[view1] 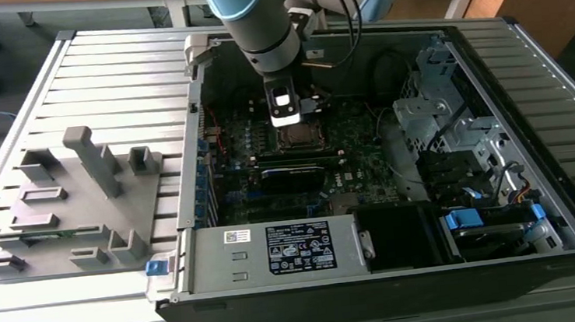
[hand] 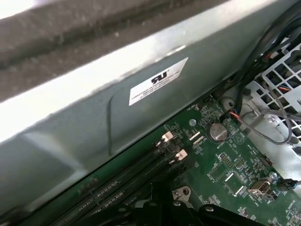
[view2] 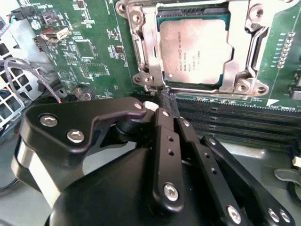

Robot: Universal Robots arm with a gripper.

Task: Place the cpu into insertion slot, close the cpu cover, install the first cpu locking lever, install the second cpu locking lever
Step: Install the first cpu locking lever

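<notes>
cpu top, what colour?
Dull silver-grey with dark print; the cpu shows best in the second wrist view.

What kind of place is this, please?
Probably a lab or workshop for robotic computer assembly: an open computer case lies on a slatted metal table, beside a grey fixture tray, with desks behind.

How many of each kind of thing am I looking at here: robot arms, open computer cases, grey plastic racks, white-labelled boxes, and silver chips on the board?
Robot arm: 1
Open computer case: 1
Grey plastic rack: 1
White-labelled box: 1
Silver cpu, seated in its socket: 1
Total: 5
</notes>
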